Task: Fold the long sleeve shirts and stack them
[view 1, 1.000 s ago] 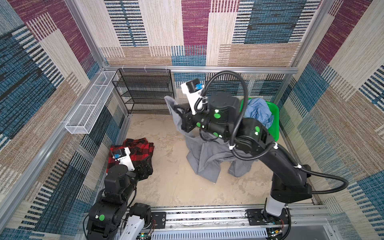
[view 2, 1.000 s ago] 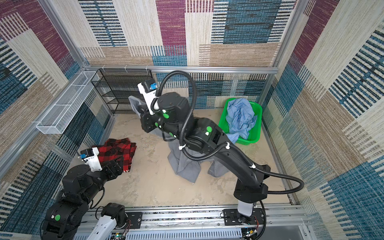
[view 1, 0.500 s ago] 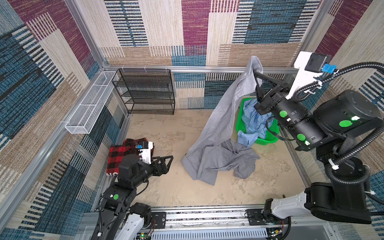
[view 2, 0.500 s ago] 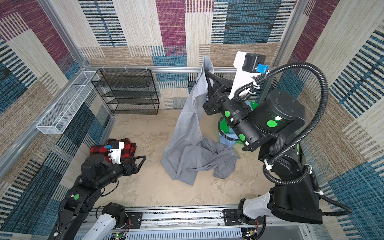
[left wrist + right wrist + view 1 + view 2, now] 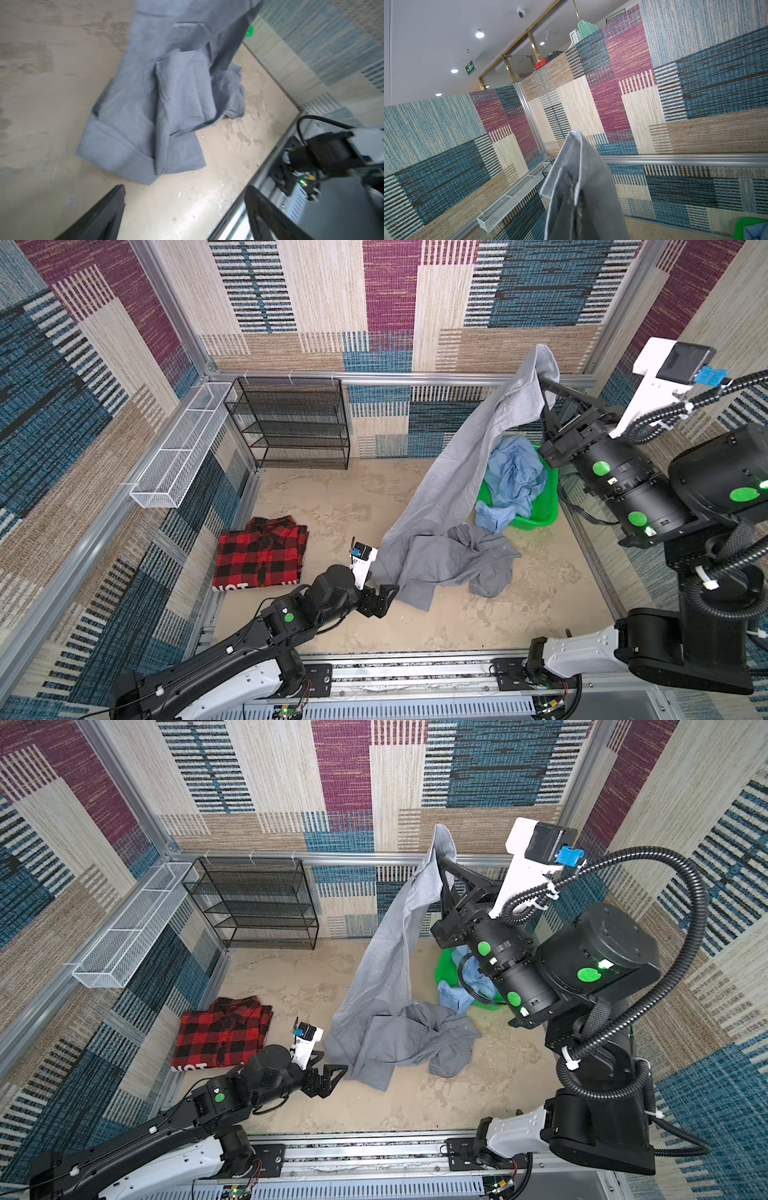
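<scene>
1. Right gripper (image 5: 545, 383) pinches the plain grey button-up shirt (image 5: 446, 481) up high, with the rest pooled on the beige tabletop (image 5: 332, 497).
2. Left gripper (image 5: 386, 596) is spread wide, empty, low beside the grey hem.
3. Folded red-and-black plaid flannel shirt (image 5: 259, 556) lies far left.
4. Crumpled light blue shirt (image 5: 513, 477) sits in the green plastic mesh basket (image 5: 536, 523).

Matt cloth grey shirt (image 5: 453, 485), plastic basket (image 5: 536, 524)

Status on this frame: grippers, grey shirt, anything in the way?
Right gripper shut on grey shirt, raised high; tail on table. Left gripper open beside hem. Nothing between them.
</scene>
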Controlling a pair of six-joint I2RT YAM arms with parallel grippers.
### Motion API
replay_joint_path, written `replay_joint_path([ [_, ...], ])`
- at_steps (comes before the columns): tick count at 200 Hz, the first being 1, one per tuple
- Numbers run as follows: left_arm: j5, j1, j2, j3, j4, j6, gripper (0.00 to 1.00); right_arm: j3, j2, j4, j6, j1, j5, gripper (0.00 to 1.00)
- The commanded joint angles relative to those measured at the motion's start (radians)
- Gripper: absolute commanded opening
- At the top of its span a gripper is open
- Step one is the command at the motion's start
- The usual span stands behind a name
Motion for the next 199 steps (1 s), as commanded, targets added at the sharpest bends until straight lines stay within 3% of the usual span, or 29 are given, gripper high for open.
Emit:
replay_joint_path([
  [1, -0.251, -0.007, -0.057, -0.085, 0.132, 0.025, 0.94, 0.007, -0.016, -0.001, 0.007, 0.001, -0.039, 0.00],
  [21, -0.282, -0.007, -0.101, -0.175, 0.205, 0.011, 0.99, 0.003, -0.024, -0.012, 0.013, 0.001, -0.077, 0.00],
  [97, -0.220, -0.002, -0.159, -0.357, 0.425, 0.013, 0.97, -0.005, -0.046, -0.016, 0.013, 0.000, -0.155, 0.00],
  [117, -0.176, 0.000, -0.163, -0.416, 0.485, -0.009, 0.93, -0.017, -0.053, -0.008, 0.014, 0.001, -0.185, 0.00],
  [145, -0.158, 0.011, -0.159, -0.475, 0.563, -0.035, 0.78, -0.017, -0.056, -0.005, 0.018, 0.001, -0.248, 0.00],
  [186, -0.112, 0.028, -0.112, -0.539, 0.725, -0.055, 0.73, -0.036, -0.068, 0.004, 0.019, 0.000, -0.316, 0.00],
  [199, -0.116, 0.030, -0.080, -0.579, 0.821, -0.057, 0.66, -0.043, -0.072, 0.007, 0.017, 0.001, -0.336, 0.00],
])
